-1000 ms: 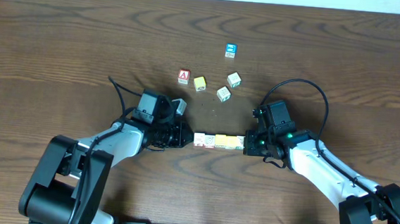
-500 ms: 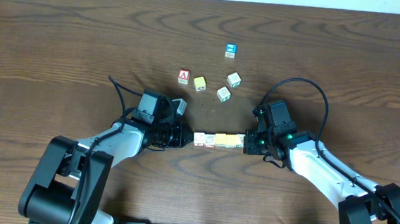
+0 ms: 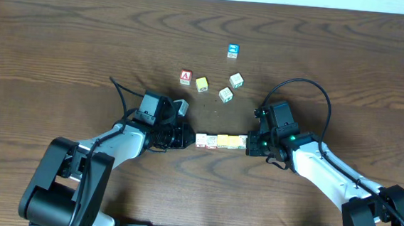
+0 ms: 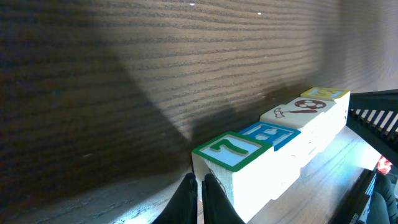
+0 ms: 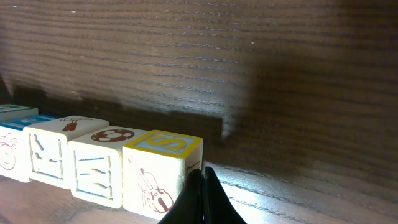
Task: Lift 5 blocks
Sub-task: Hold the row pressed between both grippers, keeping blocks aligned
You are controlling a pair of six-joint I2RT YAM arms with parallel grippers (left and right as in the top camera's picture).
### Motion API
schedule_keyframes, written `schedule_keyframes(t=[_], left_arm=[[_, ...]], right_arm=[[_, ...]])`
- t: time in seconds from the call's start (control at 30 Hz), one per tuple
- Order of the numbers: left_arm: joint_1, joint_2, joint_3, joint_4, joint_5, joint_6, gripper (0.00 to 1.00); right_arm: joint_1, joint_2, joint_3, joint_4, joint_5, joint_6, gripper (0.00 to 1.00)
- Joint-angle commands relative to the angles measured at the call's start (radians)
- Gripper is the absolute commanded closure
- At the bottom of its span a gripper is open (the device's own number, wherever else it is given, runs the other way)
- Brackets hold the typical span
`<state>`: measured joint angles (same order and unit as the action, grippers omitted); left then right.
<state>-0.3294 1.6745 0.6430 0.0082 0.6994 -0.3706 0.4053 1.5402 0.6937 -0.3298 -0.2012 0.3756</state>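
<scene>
- Overhead: fixed high above desk, looks straight down, far off. Whole work area in frame; arms enter from bottom edge.
- Left wrist: sits low, just over desk, very near. Looks past tips of left claw along row of blocks from its left end.
- Right wrist: same low, near stance behind right claw. Looks along row from opposite end.
- Shared: row appears in all three views. Wrist views face each other along it.

You have a blue-faced cube and a red "A" cube lying apart on the dark wooden tabletop.
</scene>
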Motion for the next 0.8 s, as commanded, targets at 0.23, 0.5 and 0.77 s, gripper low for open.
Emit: schedule_keyframes(t=[0.23,0.5,0.77], left_arm=[[-0.042,-0.01,0.058,-0.005,0.124,-0.01,0.93],[-0.042,-0.01,0.063,-0.008,0.124,-0.01,0.93],[-0.042,-0.01,0.063,-0.008,0.124,-0.012,0.93]], right_arm=[[0.042,0.004,0.012,0.027,-0.245,-0.018,0.99],[0.042,-0.002,0.013,0.024,-0.245,-0.018,0.99],[0.042,-0.049,0.013,0.023,-0.245,-0.018,0.99]])
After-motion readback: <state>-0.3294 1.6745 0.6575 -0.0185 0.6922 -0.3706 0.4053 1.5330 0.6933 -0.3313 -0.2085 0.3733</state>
